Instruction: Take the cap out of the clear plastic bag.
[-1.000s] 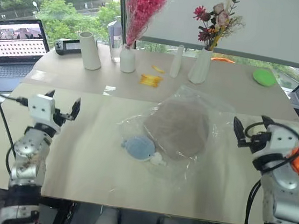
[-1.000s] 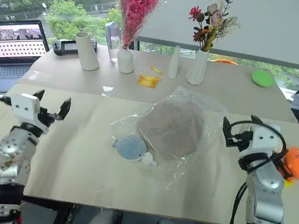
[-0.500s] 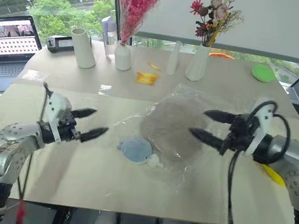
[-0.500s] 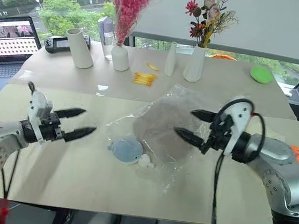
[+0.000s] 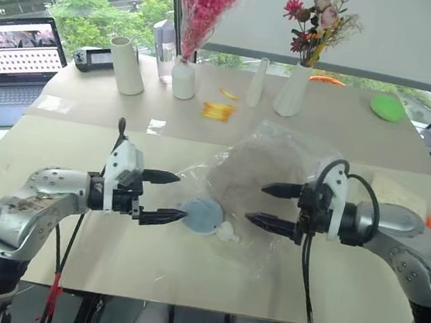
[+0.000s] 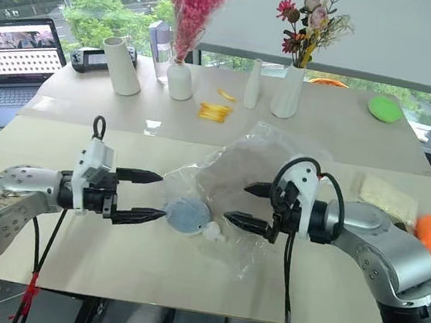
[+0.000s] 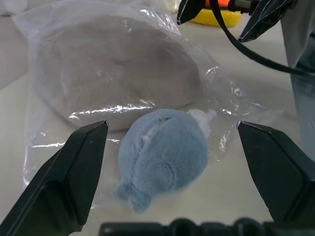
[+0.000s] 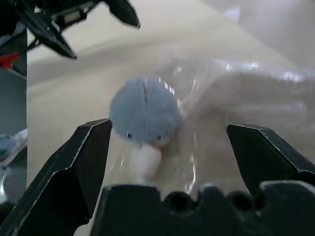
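Change since a second ago: both arms have swung in from the table's outer sides, where they stood with fingers raised, and now lie nearly level, pointing at each other across the clear plastic bag (image 5: 263,184). The bag and its contents have not shifted.
Left gripper (image 5: 166,198): fingers spread wide, holding nothing; its tips sit just to the left of the bag, close to the blue-grey soft toy (image 5: 200,215).
Right gripper (image 5: 269,206): also spread wide and empty; its tips hover over the bag's right part, and contact with the plastic cannot be told.
Cap (image 7: 113,73): the taupe cap lies flat inside the bag, fully wrapped, with creased film over its top.
Soft toy: rests at the bag's near-left edge, its white part toward the cap; whether it is under the film or on it is unclear.
Why placed so: the grippers probably flank the bag so that the left one can grasp the soft toy. Removal is not yet begun.
Surface: a pale beige table (image 5: 112,251), smooth and matte; the thin film will likely slide on it.
Beyond the bag: white vases (image 5: 184,80) with pink and dried flowers, a laptop (image 5: 13,57) far left, a green object (image 5: 385,108) far right.
Room: large windows face trees.
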{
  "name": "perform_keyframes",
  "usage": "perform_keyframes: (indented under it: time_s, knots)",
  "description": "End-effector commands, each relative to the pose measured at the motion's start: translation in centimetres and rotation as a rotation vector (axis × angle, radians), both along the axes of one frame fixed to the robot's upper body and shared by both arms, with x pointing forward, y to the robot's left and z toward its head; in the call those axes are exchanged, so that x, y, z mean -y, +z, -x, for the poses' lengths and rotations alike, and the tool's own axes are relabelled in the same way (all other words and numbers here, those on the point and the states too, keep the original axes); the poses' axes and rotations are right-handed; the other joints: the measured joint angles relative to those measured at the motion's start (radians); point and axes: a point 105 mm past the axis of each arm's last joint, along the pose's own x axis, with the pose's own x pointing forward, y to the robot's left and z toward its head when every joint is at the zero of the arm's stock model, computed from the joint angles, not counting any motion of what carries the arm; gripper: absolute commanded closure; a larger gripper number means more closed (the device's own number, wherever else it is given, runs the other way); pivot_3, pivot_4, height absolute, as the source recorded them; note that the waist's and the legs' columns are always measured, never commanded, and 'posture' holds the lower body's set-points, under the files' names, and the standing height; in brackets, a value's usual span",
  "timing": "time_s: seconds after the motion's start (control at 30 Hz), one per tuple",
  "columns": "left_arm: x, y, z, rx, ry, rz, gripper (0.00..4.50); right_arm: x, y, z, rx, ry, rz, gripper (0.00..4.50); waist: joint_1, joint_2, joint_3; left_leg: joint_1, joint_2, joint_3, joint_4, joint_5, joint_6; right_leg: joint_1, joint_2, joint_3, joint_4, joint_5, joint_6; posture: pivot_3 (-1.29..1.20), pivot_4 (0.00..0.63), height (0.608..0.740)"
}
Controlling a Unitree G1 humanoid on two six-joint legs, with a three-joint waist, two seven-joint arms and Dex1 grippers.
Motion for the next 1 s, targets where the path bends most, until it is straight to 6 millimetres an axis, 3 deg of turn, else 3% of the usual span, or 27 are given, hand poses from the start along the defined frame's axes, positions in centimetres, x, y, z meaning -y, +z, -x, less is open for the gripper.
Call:
perform_keyframes:
  time_s: [0.03, 0.27, 0.47, 0.53, 0.63, 0.73, 0.9, 1.0]
  knots:
    - [0.5, 0.0, -0.4, 0.041, -0.043, -0.017, 0.0, 0.5, 0.6, 1.0, 0.031, 0.016, 0.019, 0.05, -0.005, 0.0, 0.0, 0.0, 0.001, 0.0, 0.0, 0.0, 0.0, 0.0, 0.002, 0.0, 0.0, 0.0, 0.0, 0.0, 0.15, 0.74]
    - [2.8, -2.7, -1.1, 0.045, -0.129, -0.058, 0.0, 2.6, 0.4, 2.2, 0.017, -0.007, 0.054, 0.05, -0.005, 0.0, 0.0, 0.0, 0.003, 0.0, 0.006, 0.0, 0.0, 0.001, 0.003, 0.001, 0.001, -0.002, 0.005, 0.0, 0.15, 0.74]
    - [3.8, -5.4, -2.2, 0.063, -0.131, -0.116, 0.0, 4.1, 2.0, 3.5, 0.068, 0.04, 0.112, 0.05, -0.004, 0.0, 0.0, 0.0, 0.003, 0.0, 0.007, 0.0, 0.001, 0.002, 0.004, 0.002, 0.001, 0.0, 0.004, 0.0, 0.15, 0.74]
    - [3.5, -7.2, -3.4, 0.105, -0.072, -0.227, 0.52, 4.4, 2.6, 3.6, 0.09, 0.036, 0.122, 0.0, -0.004, 0.0, 0.0, 0.001, 0.003, 0.0, 0.007, 0.0, 0.001, 0.002, 0.004, 0.002, 0.002, 0.0, 0.004, 0.0, 0.15, 0.74]
    - [3.6, -8.3, -3.7, 0.112, -0.061, -0.265, 1.39, 4.4, 3.2, 3.5, 0.11, 0.027, 0.126, 0.0, -0.004, 0.0, 0.0, 0.001, 0.003, 0.0, 0.007, 0.001, 0.001, 0.002, 0.004, 0.002, 0.002, 0.0, 0.005, 0.0, 0.15, 0.74]
    - [3.6, -8.5, -3.9, 0.13, -0.056, -0.274, 2.46, 4.1, 3.4, 3.4, 0.114, 0.028, 0.126, 0.0, -0.003, 0.0, 0.0, 0.001, 0.003, 0.0, 0.008, 0.001, 0.001, 0.003, 0.004, 0.002, 0.002, 0.001, 0.006, 0.0, 0.15, 0.74]
    - [3.6, -8.0, -4.1, 0.13, -0.053, -0.257, 3.73, 3.3, 3.6, 3.7, 0.105, 0.07, 0.131, 0.0, -0.003, 0.001, -0.001, 0.003, 0.003, 0.0, 0.008, 0.001, 0.001, 0.005, 0.004, 0.002, 0.002, 0.002, 0.005, 0.0, 0.15, 0.74]
    - [3.2, -7.2, -4.9, 0.15, -0.001, -0.232, 4.23, 2.9, 4.1, 4.0, 0.101, 0.096, 0.122, 0.0, -0.003, 0.001, -0.001, 0.005, 0.003, 0.0, 0.008, 0.001, 0.001, 0.007, 0.004, 0.002, 0.002, 0.001, 0.001, 0.0, 0.15, 0.74]
